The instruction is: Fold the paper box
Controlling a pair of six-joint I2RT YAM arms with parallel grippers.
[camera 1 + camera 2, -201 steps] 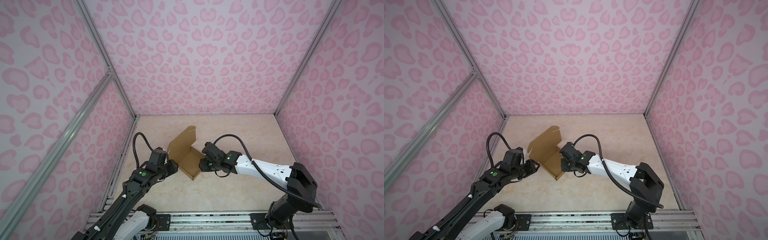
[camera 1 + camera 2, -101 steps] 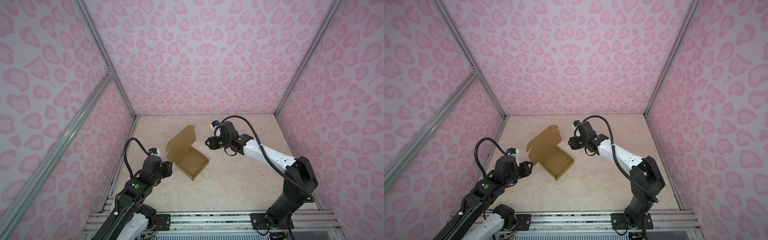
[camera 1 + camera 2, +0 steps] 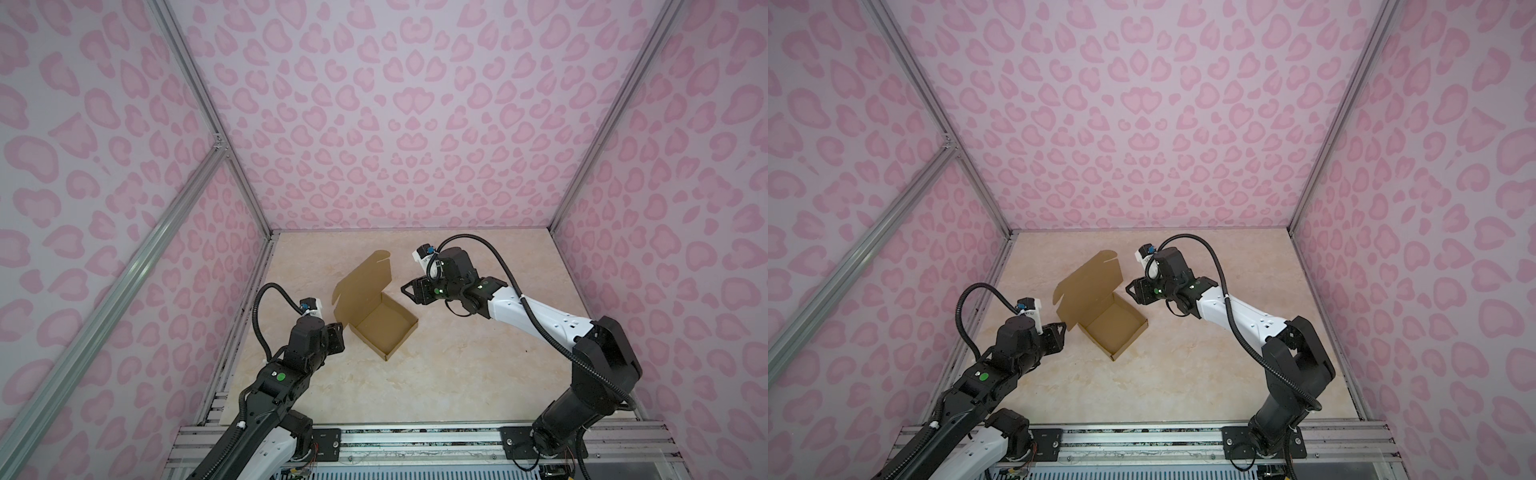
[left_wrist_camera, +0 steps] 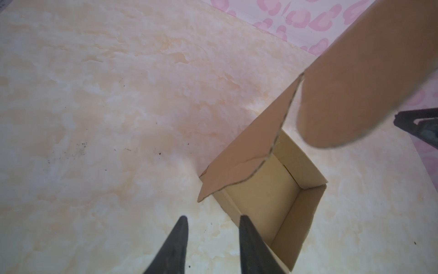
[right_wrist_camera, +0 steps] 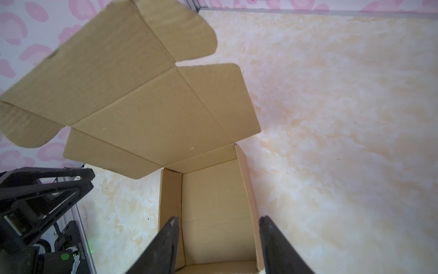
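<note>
The paper box (image 3: 384,332) is sitting on the table (image 3: 457,374), its lid (image 3: 361,286) standing open. Both sets of jaws are gaping empty, with the left gripper (image 3: 340,330) just beside the box's hinge corner and the right gripper (image 3: 405,289) hovering near its opposite side. The next fold is probably calling for tipping the lid over the tray while tucking its flaps inside the walls.
</note>
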